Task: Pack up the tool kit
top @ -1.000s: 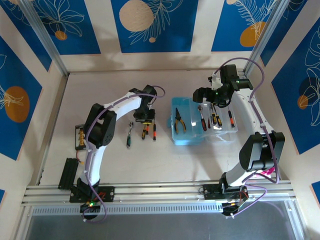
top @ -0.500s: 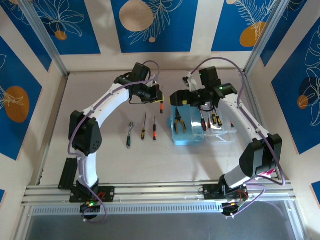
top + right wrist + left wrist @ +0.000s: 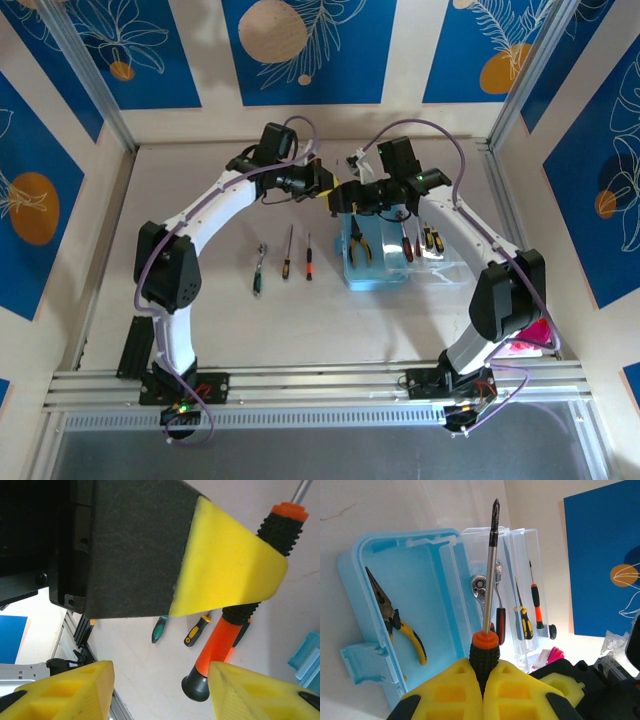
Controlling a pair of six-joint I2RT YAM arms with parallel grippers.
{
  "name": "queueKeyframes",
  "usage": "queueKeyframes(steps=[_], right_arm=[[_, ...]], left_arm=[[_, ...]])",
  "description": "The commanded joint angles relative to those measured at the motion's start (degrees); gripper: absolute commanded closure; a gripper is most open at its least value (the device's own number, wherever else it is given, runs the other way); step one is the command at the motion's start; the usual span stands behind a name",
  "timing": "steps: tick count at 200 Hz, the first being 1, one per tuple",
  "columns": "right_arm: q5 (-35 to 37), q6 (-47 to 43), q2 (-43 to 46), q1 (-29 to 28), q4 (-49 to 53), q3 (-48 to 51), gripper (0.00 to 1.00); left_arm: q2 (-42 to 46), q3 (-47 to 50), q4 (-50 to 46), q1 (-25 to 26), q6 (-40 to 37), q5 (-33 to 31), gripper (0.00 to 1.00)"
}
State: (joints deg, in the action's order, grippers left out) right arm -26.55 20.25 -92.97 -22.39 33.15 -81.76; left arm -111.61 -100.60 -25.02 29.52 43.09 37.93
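One screwdriver (image 3: 484, 647), black-and-orange handle, held in the air above the desk (image 3: 220, 300), just beside the far-left corner of the case (image 3: 378, 275).
- Left end effector (image 3: 482, 669): clamped on the upper handle, shaft pointing out over the case.
- Right end effector (image 3: 160, 675): fingers apart, straddling the handle's orange butt end. Neither pad visibly touches it.

One case, light blue, lid open to the right.
- Blue half: one pair of pliers (image 3: 395, 625).
- Clear half: a ratchet (image 3: 479, 585) and several small drivers (image 3: 536, 605).

Three tools loose on the desk left of the case:
- A green-handled one (image 3: 258, 272).
- A yellow-black driver (image 3: 287, 258).
- An orange driver (image 3: 309, 258).

Step in hand, as I judge it: passing the screwdriver from left to right.

Method I'd use:
- Close the right fingers squarely on the free lower handle, clear of the left pads.
- Confirm that hold before I loosen the left.
- Draw the left straight back so the tip doesn't swing.

Risk: a skewed pinch on the rounded butt could squirt the tool out onto the desk.
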Motion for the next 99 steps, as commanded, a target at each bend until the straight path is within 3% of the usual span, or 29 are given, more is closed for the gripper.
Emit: queueKeyframes(steps=[1, 99], right_arm=[[1.28, -0.45, -0.9, -0.03, 0.38, -2.55, 0.5], [9.67, -3.44, -0.85, 0.42, 7.02, -5.4, 0.48]], left_arm=[[3.73, 0.23, 2.63, 0.73, 1.21, 4.8, 1.0], [3.13, 0.05, 1.35, 0.73, 0.28, 4.18, 1.0]])
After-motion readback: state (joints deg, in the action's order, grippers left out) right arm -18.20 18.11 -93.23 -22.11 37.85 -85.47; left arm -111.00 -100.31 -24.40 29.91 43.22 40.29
